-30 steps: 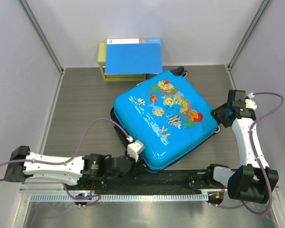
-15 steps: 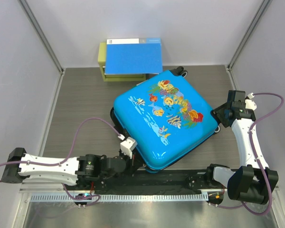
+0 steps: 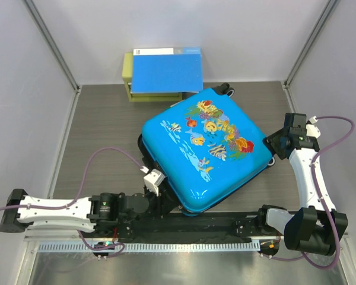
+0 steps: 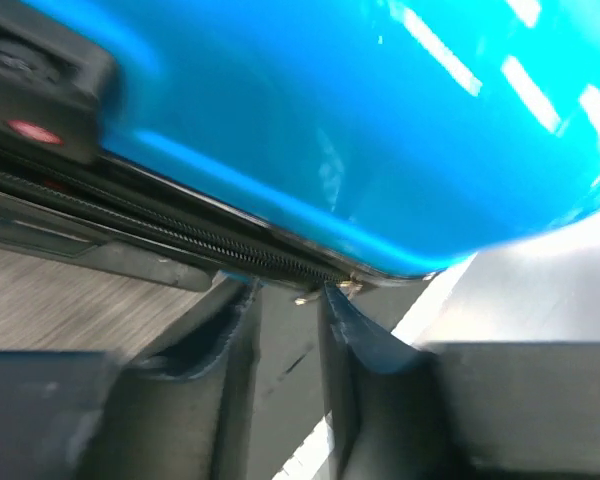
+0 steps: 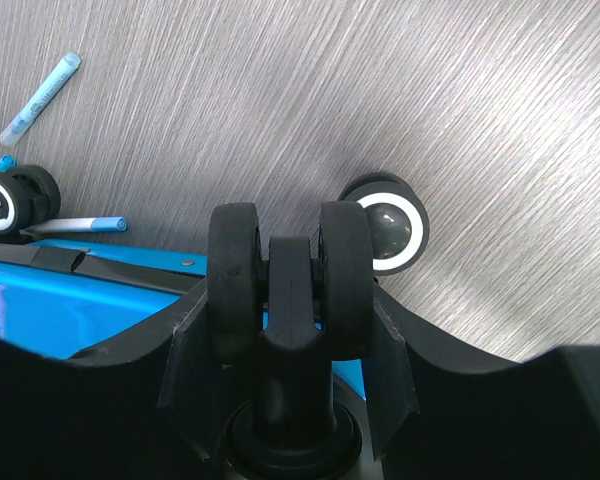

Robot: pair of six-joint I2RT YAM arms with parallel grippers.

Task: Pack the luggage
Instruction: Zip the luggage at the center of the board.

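The luggage [image 3: 204,148], a bright-blue hard-shell case with a fish-and-coral print, lies closed and flat on the table. My left gripper [image 3: 166,203] is at its near-left corner, low against the seam. In the left wrist view the left gripper [image 4: 288,292] stands open by a narrow gap. Its tips are at the black zipper [image 4: 180,235], with the small metal zipper pull [image 4: 305,297] just ahead of the gap. My right gripper [image 3: 274,145] is at the case's right corner. In the right wrist view the right gripper [image 5: 285,300] is shut on a black twin wheel [image 5: 285,275] of the luggage.
A flat blue folder [image 3: 166,70] lies on a yellow-green drawer box [image 3: 128,77] at the back. Two pens [image 5: 40,98] [image 5: 80,224] lie on the table beside another wheel [image 5: 5,198]. A white-rimmed wheel [image 5: 390,225] sits behind the held one. A black rail [image 3: 213,222] runs along the near edge.
My left arm has drawn back to the left, sliding its gripper leftward along the luggage's near-left edge. The right arm and the luggage have not moved.
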